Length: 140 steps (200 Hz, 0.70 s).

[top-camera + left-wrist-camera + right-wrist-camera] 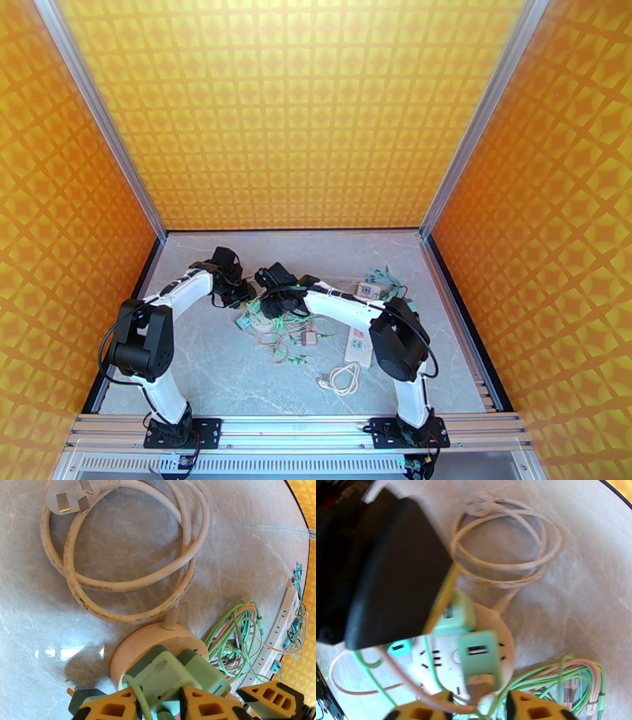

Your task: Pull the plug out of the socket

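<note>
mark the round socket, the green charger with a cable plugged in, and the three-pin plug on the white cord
round socket (506, 632): right wrist view, white face beside the charger.
green charger (482, 663): right wrist view, top face.
three-pin plug (71, 495): left wrist view, face between pins.

Orange patterned walls (300, 110) — grey marble tabletop (221, 379); aluminium frame posts (95, 110).

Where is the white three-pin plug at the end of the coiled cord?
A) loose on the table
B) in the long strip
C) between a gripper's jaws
A: the white plug lies prongs-up on the table, beside its coiled cord.
</note>
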{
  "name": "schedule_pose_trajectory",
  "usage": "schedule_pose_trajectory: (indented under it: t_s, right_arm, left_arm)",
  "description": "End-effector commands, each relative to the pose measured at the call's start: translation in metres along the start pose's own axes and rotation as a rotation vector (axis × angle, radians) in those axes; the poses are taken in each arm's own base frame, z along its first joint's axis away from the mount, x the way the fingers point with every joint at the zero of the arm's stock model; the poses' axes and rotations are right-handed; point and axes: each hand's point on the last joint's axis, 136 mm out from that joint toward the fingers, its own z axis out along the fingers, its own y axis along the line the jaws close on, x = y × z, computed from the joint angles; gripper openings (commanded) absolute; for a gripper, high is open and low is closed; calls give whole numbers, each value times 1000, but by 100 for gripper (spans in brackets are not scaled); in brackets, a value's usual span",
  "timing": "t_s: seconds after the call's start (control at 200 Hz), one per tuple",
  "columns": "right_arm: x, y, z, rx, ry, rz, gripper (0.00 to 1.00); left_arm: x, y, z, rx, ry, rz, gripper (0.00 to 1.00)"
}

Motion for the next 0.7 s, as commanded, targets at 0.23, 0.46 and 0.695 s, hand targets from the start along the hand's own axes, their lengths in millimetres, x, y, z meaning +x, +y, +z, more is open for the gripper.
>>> schedule_pose_trajectory:
  t_s: [0.23,0.46,0.695]
  right_arm:
    - [1,-2,23,-19,37,-14,46]
    - [3,-3,42,-19,68,-44,42]
    - [-7,-1,32,-18,26,-63,20]
  left_arm:
    - [58,57,41,-210,214,-70,30]
    - [59,58,42,-212,219,-70,30]
    - [59,59,44,-218,228,-70,30]
